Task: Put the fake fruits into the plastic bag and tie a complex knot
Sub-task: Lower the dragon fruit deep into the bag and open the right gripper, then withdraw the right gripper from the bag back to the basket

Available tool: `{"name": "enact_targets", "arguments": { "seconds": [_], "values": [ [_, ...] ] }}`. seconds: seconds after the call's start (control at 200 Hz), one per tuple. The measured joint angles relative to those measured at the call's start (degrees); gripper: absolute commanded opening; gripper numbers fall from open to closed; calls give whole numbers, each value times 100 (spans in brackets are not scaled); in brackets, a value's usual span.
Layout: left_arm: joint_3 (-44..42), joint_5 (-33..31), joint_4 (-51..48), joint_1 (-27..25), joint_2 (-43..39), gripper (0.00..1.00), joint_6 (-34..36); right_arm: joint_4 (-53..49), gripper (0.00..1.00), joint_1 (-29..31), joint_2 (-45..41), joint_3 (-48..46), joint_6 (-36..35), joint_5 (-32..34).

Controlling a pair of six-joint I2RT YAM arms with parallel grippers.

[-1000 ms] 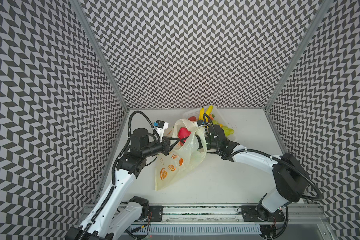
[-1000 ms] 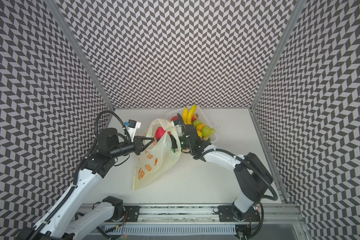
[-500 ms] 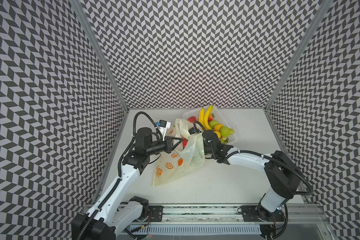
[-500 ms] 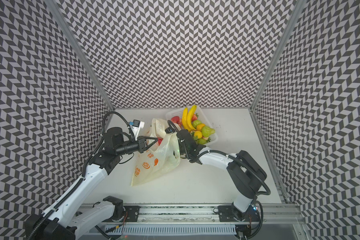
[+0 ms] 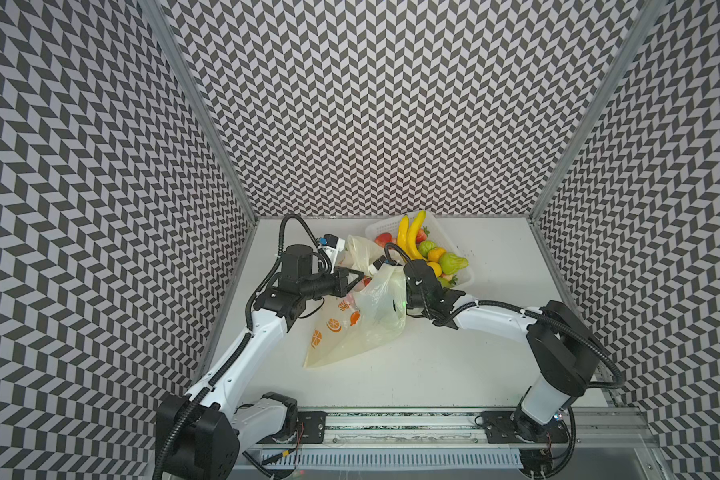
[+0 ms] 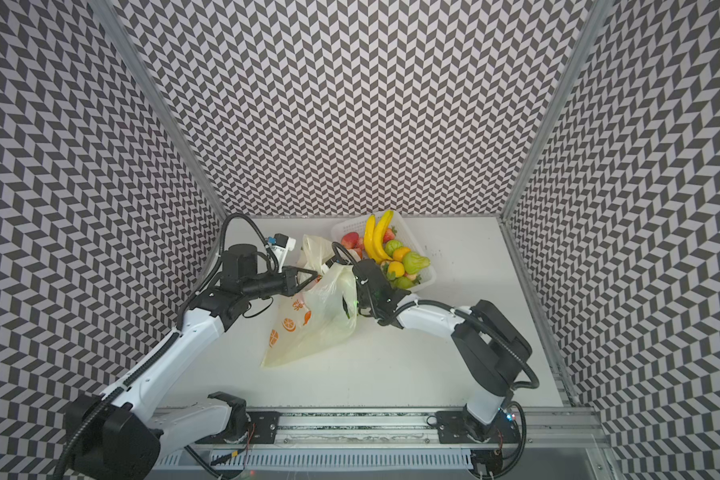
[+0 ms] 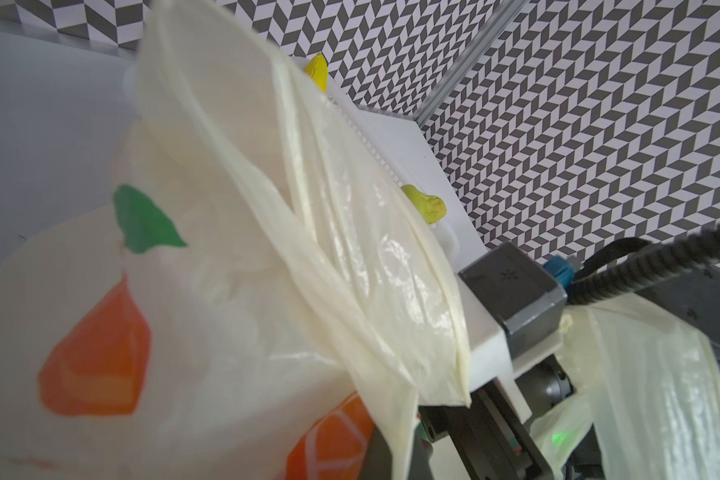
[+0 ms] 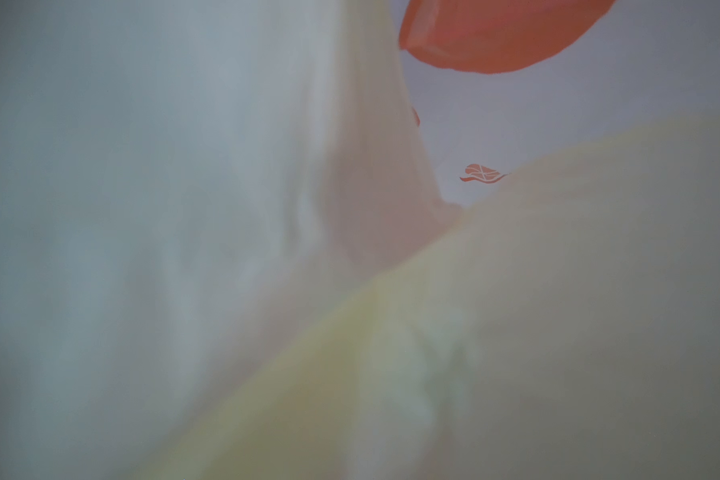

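The pale-yellow plastic bag (image 5: 371, 328) (image 6: 321, 328) lies mid-table with its mouth raised toward the back. My left gripper (image 5: 363, 274) (image 6: 316, 272) (image 7: 400, 457) is shut on the bag's rim, holding it up. My right gripper (image 5: 395, 306) (image 6: 347, 305) reaches into the mouth; it is only a dark shape behind the film and seems to stand wide. Bag film (image 8: 184, 208) fills the right wrist view. A bit of red fruit (image 5: 366, 282) shows in the mouth. Bananas (image 5: 410, 237) (image 6: 377, 239), a green pear (image 5: 452, 262), oranges (image 5: 435, 254) and a strawberry (image 5: 383, 239) lie in the basket.
The white perforated basket (image 5: 375, 226) (image 6: 341, 224) stands at the back, right behind the bag and my right wrist. Patterned walls close in the left, back and right. The arms' bases sit on a rail along the front edge.
My right gripper has gone further into the bag, moving left and toward the front. The red fruit that showed in the open mouth is now mostly covered by film. The left gripper keeps its hold.
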Motion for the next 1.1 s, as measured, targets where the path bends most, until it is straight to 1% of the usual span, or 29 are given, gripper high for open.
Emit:
{"name": "enact_targets", "arguments": {
  "seconds": [0.1, 0.115, 0.13, 0.431, 0.616, 0.756, 0.956, 1.026, 1.097],
  "values": [
    [-57, 2, 55, -2, -20, 0, -15, -39, 96, 4, 63, 52, -96, 4],
    [-68, 2, 57, -2, -22, 0, -24, -48, 99, 4, 72, 63, -114, 4],
    [-90, 4, 63, -2, -22, 0, -26, -59, 100, 7, 81, 74, -131, 4],
    [-719, 7, 179, 0, -22, 0, -203, -74, 100, 15, 90, 243, -343, 15],
    [-767, -79, 162, 57, -107, 0, -205, -181, 100, 11, -2, 240, -404, 155],
    [-745, -85, 133, 223, -323, 0, -201, -402, 99, -59, -306, 144, -455, 271],
    [-713, -44, 2, 570, -575, 0, -179, -881, 98, -267, -990, -247, -619, 291],
    [-713, 9, -26, 691, -625, 0, -105, -1084, 95, -358, -1228, -422, -691, 267],
    [-713, 72, -76, 789, -664, 0, -33, -1307, 90, -450, -1467, -588, -743, 267]
  ]
}}
